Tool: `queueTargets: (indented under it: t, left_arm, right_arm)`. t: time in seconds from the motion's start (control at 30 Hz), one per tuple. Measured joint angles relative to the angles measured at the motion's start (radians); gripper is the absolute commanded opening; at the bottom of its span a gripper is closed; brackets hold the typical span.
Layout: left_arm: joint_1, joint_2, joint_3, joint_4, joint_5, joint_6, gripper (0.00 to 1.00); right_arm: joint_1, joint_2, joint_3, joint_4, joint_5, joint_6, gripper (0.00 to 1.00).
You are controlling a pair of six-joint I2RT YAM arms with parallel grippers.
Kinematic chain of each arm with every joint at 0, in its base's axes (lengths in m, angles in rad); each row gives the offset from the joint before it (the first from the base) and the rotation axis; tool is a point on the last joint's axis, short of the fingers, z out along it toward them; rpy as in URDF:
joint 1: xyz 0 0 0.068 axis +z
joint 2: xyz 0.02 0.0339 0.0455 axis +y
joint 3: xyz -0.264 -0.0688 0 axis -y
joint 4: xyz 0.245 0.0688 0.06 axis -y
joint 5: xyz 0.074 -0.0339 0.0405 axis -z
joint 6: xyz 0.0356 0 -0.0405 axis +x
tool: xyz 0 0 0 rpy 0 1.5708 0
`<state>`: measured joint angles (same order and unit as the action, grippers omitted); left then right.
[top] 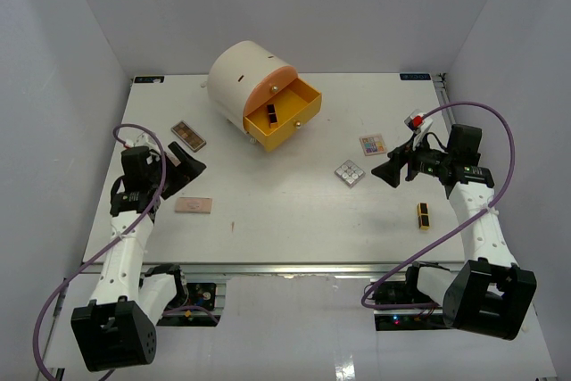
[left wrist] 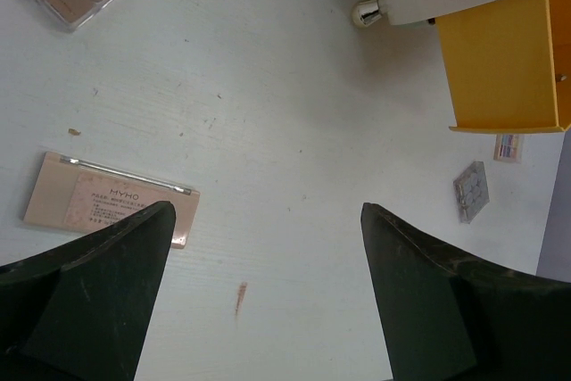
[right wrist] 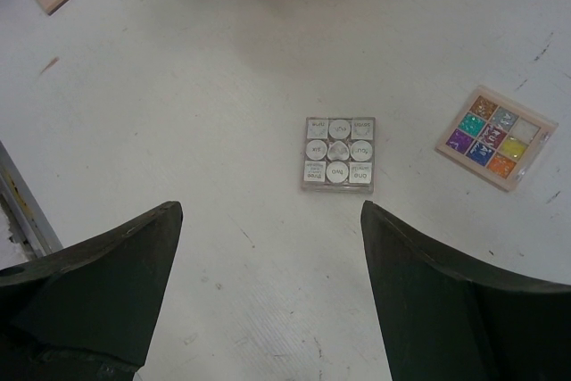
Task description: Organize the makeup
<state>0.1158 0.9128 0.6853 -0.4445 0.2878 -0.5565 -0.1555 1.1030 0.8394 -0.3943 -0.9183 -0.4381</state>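
Wide-parted black fingers [left wrist: 98, 301] of the left gripper [left wrist: 268, 211] are pictured empty above the white table [top: 285, 229], where a flat pinkish-tan palette [left wrist: 107, 195] is partly hidden by one fingertip and a brown-pan palette [top: 188, 135] is seen farther back. On the opposite side, the right gripper [right wrist: 272, 211] is likewise held open with nothing between its fingers, faced toward a silver square palette [right wrist: 339, 153] and a multicoloured square palette [right wrist: 495, 137] near it. A black-and-gold case [top: 423, 216] is seen lying on the table beside the right arm. At the back, the cream drawer unit [top: 241, 78] is shown with its yellow drawer [top: 290, 127] pulled out and a dark slim case [top: 270, 114] inside it
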Motion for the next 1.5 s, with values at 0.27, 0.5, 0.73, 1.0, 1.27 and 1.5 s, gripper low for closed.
queueTargets:
  t: [0.27, 0.5, 0.73, 1.0, 1.27, 1.5]
  left_arm:
    - [0.0, 0.003, -0.001, -0.003, 0.001, -0.002, 0.96]
    - [0.0, -0.01, -0.022, 0.011, 0.018, 0.003, 0.96]
    - [0.0, -0.033, -0.032, 0.023, 0.045, 0.027, 0.96]
    - [-0.004, -0.092, -0.081, 0.05, 0.086, 0.052, 0.96]
    - [-0.01, -0.096, -0.09, 0.077, 0.132, 0.052, 0.96]
    - [-0.013, -0.143, -0.099, 0.106, 0.186, 0.055, 0.96]
  right_arm:
    - [0.0, 0.0, -0.002, 0.002, 0.007, 0.001, 0.87]
    - [0.0, 0.008, -0.027, 0.022, 0.025, 0.006, 0.87]
    - [0.0, 0.038, -0.037, 0.036, 0.033, 0.007, 0.87]
    - [0.0, 0.055, -0.051, 0.051, 0.025, -0.029, 0.87]
    - [-0.019, 0.057, -0.054, 0.053, 0.013, -0.064, 0.87]
    - [-0.027, 0.058, -0.059, 0.053, 0.007, -0.067, 0.88]
